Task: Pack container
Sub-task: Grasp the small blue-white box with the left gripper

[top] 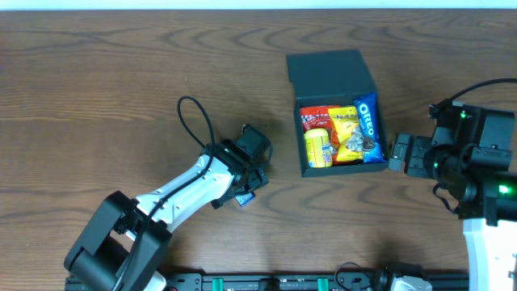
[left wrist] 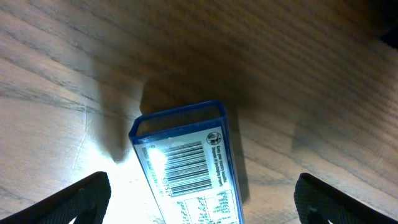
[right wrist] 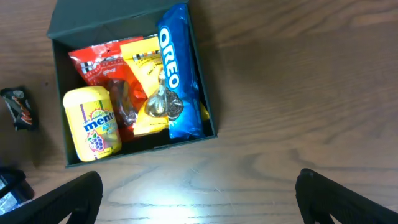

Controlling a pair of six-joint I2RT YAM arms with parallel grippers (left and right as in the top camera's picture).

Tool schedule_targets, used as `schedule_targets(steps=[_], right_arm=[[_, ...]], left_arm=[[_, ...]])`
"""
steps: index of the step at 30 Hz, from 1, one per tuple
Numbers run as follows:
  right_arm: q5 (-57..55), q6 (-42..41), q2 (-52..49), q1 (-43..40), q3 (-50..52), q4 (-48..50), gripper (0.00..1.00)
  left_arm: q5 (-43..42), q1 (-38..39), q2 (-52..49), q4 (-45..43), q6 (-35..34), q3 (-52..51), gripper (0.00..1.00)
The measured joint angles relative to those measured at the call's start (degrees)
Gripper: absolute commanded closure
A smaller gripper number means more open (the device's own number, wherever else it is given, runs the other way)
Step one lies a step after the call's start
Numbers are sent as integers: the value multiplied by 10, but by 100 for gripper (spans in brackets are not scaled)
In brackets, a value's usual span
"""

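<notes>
A dark teal-green, matte, squarish shallow container (right wrist: 112, 15) sits on a brown wood-grain table (top: 97, 81) with its hinged flat lid thrown back, just ahead of the right claw (right wrist: 205, 199); that claw's two fingers are spread wide with nothing between them; inside the container, packed side by side, lie a long blue Oreo biscuit pack (right wrist: 177, 68), a yellow plastic Mentos tub (right wrist: 93, 124), a red foil packet (right wrist: 99, 62) and a yellow foil packet (right wrist: 146, 81); well apart from the container, the left claw (left wrist: 208, 199) hangs low over a small blue cardboard box with a barcode (left wrist: 186, 168); the box lies flat on the table directly between this claw's fingers, which stand wide of it on either side and do not touch it, so this claw too is parted and empty; by the look of it, packing is well along: four snacks are in, the blue box is not yet gripped or carried over, and the lid is not yet closed
</notes>
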State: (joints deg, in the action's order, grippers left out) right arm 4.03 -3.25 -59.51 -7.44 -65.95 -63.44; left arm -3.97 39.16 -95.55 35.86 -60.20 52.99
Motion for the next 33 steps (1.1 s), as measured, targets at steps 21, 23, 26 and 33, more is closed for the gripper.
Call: schedule_targets(steps=[21, 23, 26, 33], right_arm=[[0, 0, 0, 0, 0, 0, 1], [0, 0, 0, 0, 0, 0, 1], [0, 0, 0, 0, 0, 0, 1], [0, 0, 0, 0, 0, 0, 1]], left_arm=[[14, 1, -14, -20, 0, 0, 6], [14, 1, -16, -21, -2, 0, 12], [14, 1, -21, -21, 0, 0, 13], [14, 1, -25, -22, 0, 0, 26]])
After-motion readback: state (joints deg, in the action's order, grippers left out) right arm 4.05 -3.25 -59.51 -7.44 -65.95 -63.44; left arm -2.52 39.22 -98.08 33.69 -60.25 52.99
